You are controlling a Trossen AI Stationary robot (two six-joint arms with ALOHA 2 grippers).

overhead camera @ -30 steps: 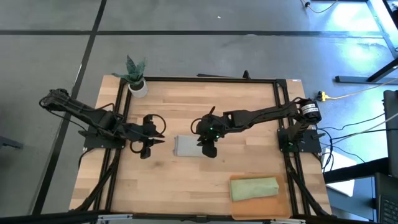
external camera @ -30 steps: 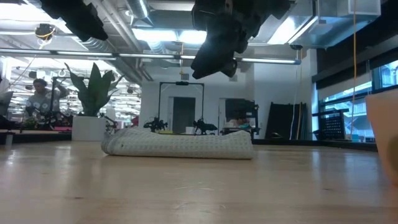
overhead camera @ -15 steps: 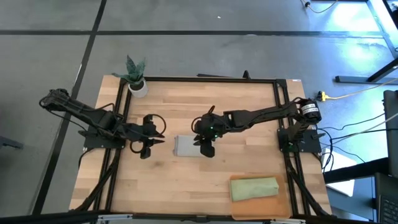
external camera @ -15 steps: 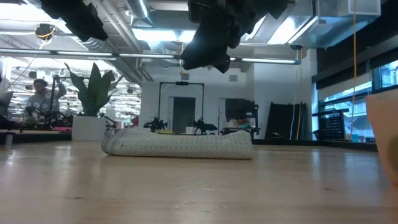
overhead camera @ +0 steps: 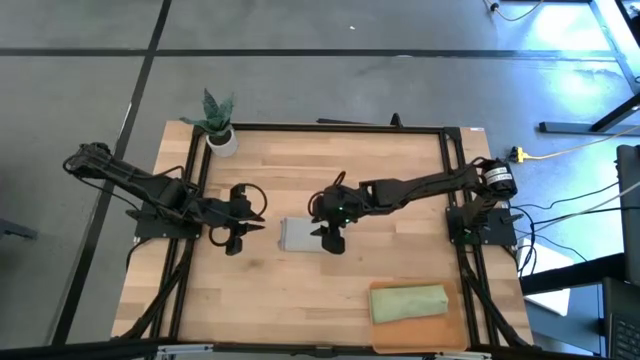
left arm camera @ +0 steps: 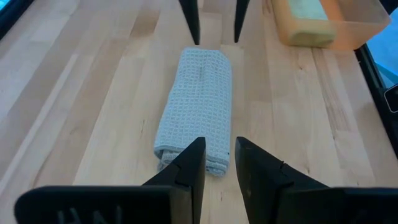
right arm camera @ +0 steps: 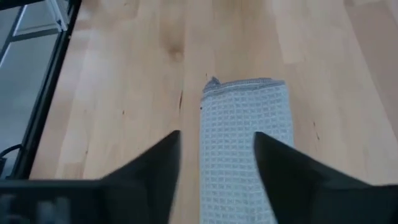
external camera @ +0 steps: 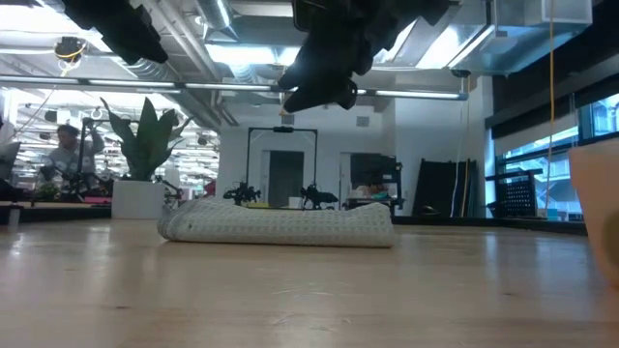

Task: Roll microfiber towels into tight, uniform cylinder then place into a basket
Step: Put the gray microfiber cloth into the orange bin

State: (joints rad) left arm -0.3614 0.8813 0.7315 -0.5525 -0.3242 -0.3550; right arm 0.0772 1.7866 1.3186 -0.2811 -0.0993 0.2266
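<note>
The light grey towel [overhead camera: 298, 235] lies folded into a flat rectangle on the middle of the table. My right gripper [overhead camera: 328, 240] hangs open above the grey towel's right end, well clear of it in the low view [external camera: 317, 97]. In its wrist view its left finger is beside the grey towel and its right finger above it, without touching. My left gripper [overhead camera: 238, 232] waits left of the grey towel, its fingers [left arm camera: 189, 168] a narrow gap apart with nothing between them. The sage green towel [overhead camera: 408, 302] lies rolled in the basket [overhead camera: 420, 337] at the near right.
A white plant pot [overhead camera: 222, 140] stands at the far left corner. Black frame rails [overhead camera: 330, 128] run along the table's far, left and right sides. Bare wood lies between the grey towel and the basket.
My right gripper has shifted slightly toward the table's left above the grey towel's right end, tipped a little, and spread its fingers wider. The grey towel and my left gripper have stayed where they were.
</note>
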